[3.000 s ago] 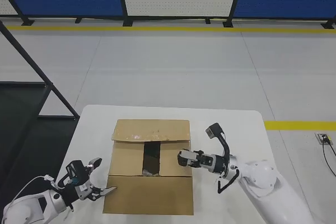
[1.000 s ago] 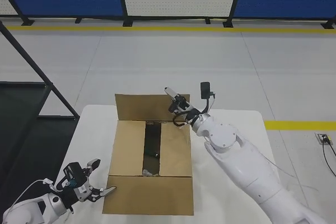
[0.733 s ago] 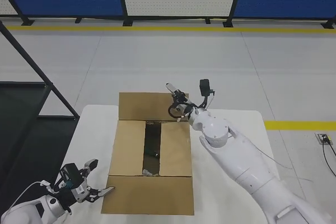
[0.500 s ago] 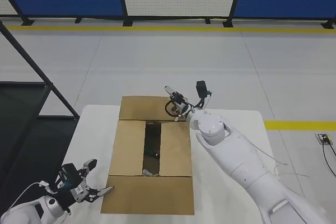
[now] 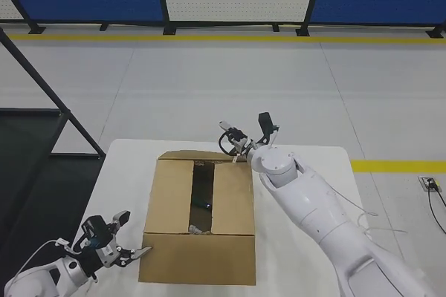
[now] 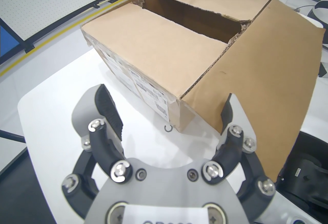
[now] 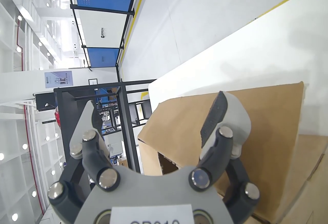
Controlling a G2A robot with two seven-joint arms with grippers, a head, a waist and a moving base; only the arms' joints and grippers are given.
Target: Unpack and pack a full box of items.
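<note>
A brown cardboard box [image 5: 171,211] stands mid-table, its two long top flaps folded in with a dark gap [image 5: 201,194] between them. The near flap [image 5: 197,258] is folded outward toward the table's front edge. The far flap [image 5: 197,155] shows as a narrow strip from above. My right gripper [image 5: 230,141] is open at that far flap's right end; in its wrist view one finger [image 7: 214,117] lies against the cardboard flap [image 7: 269,117]. My left gripper [image 6: 169,117] is open at the box's near-left corner [image 6: 176,104], not touching it.
The white table [image 5: 126,178] has bare strips left and right of the box. A black metal frame [image 5: 59,119] stands off the table's left side. Blue and white panels [image 5: 230,9] line the far floor.
My right gripper went from the box's right side to the far flap and raised it; over the last second the flap has swung and looks narrower from above. The left arm barely shifted.
</note>
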